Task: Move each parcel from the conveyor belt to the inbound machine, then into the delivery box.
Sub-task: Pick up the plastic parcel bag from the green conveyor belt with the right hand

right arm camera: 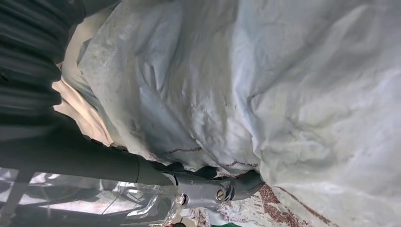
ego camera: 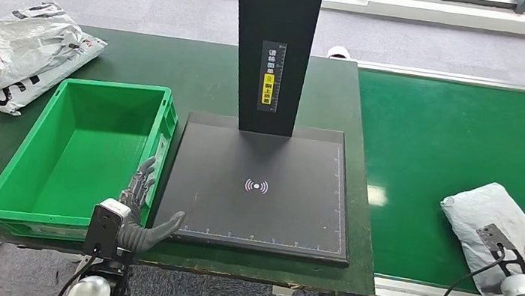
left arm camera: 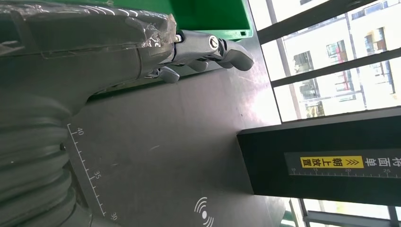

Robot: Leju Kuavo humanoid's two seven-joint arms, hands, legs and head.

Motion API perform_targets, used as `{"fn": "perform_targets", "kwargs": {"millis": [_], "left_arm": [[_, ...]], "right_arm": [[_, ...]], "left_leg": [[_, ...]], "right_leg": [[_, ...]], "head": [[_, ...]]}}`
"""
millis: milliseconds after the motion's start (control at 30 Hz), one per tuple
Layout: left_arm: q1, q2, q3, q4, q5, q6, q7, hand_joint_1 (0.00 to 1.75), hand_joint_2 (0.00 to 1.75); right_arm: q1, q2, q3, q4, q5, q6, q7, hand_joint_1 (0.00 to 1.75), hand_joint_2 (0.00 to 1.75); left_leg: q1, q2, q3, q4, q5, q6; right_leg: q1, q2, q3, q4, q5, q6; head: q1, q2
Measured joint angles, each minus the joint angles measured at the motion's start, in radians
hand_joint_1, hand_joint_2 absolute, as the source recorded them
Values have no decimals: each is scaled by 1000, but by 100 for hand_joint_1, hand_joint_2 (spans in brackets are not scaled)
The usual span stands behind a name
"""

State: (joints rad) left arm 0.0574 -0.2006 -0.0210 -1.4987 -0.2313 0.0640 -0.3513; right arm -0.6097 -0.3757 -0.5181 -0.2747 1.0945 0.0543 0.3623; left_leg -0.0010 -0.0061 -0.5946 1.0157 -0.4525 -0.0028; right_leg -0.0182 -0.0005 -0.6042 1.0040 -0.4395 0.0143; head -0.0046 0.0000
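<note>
1. My right hand [right arm camera: 208, 187] is down on the crumpled pale-grey plastic mailer parcel [ego camera: 496, 222], which lies on the green conveyor belt [ego camera: 457, 134] at about four o'clock from the scanner. In the right wrist view my fingers [right arm camera: 246, 182] press into the wrinkled film, though I cannot tell for certain whether they have closed on it or are merely touching.
2. My left hand [ego camera: 138, 216] holds nothing, fingers apart, resting at the seven o'clock corner of the flat black inbound-machine scanning plate [ego camera: 262, 186]. I judge it waits there to take the parcel once it is scanned.
3. The plate is bare under its black upright column [ego camera: 272, 43], so this parcel's first step looks not yet done.
4. The green plastic delivery crate [ego camera: 85, 149], at nine o'clock beside the plate, sits close for a short transfer.
5. Two more white mailer bags [ego camera: 22, 50] lie at ten o'clock on the dark green table (not my concern now).
</note>
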Motion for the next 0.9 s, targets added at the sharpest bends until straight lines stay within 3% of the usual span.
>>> {"fn": "perform_targets", "kwargs": {"millis": [67, 200, 900], "left_arm": [[0, 0, 0, 1, 0, -1, 0, 0, 175], [-2, 0, 0, 4, -1, -3, -2, 0, 175], [-2, 0, 0, 12, -1, -3, -8, 0, 175]], "right_arm": [[1, 5, -4, 0, 5, 9, -1, 2, 175], [1, 15, -13, 0, 12, 22, -2, 117, 175], [-4, 34, -22, 0, 19, 29, -3, 117, 175]], "left_leg": [[0, 0, 0, 0, 0, 0], [0, 0, 0, 0, 0, 0], [0, 0, 1, 0, 0, 0]], "right_leg": [[0, 0, 0, 0, 0, 0], [0, 0, 0, 0, 0, 0], [0, 0, 1, 0, 0, 0]], "head": [[0, 0], [0, 0], [0, 0]]}}
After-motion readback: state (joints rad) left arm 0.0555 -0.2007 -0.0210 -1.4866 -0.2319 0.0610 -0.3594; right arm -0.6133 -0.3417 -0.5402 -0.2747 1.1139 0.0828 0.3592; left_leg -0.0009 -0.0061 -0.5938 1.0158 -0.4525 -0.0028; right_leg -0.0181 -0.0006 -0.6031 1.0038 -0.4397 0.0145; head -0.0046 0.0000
